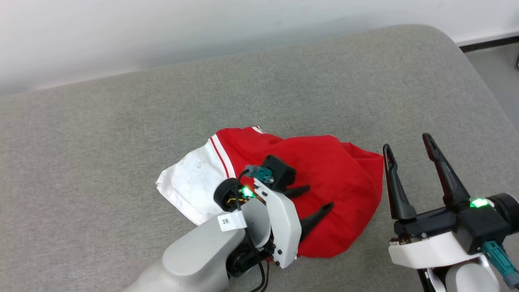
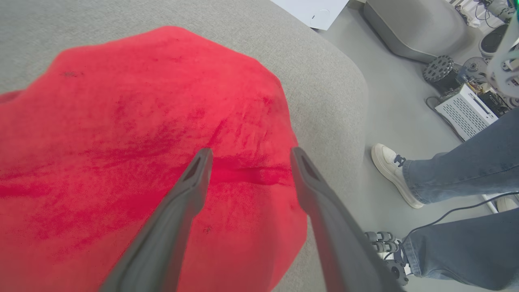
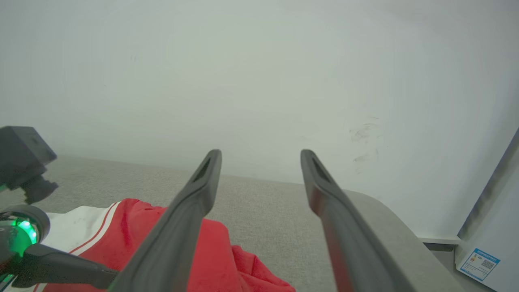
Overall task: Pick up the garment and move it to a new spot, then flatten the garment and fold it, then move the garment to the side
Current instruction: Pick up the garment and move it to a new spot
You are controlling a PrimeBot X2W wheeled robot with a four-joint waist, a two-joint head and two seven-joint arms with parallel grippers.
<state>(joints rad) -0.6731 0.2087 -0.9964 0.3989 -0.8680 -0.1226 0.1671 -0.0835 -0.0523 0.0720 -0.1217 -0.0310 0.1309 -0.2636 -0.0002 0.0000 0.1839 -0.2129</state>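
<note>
We see the garment (image 1: 332,178) lying in a loose, rumpled heap on the grey fabric-covered counter (image 1: 121,121), nearer the robot's edge than the far one and a little right of the middle in the head view. Its red body is bunched into soft folds, and a white sleeve (image 1: 190,182) edged with red and white stripes spreads flat to the left of the heap. No lettering shows on the face turned up. The left gripper (image 1: 320,196) hangs over the middle of the red cloth with its jaws apart and nothing between them; in its own wrist view the left gripper (image 2: 251,151) has its two dark fingers spread above a crease in the garment (image 2: 142,121), though we cannot tell whether the tips touch the fabric. The right gripper (image 1: 406,142) stands just beside the heap's right edge, jaws wide apart and empty, fingers pointing away from the robot. In the right wrist view the right gripper (image 3: 260,152) points toward the pale wall (image 3: 243,81), with the garment (image 3: 219,255) low on the left. Past the counter's rounded corner, the left wrist view shows a person's jeans-clad legs (image 2: 458,170) and a pale shoe (image 2: 391,170) on the grey floor (image 2: 397,113).
</note>
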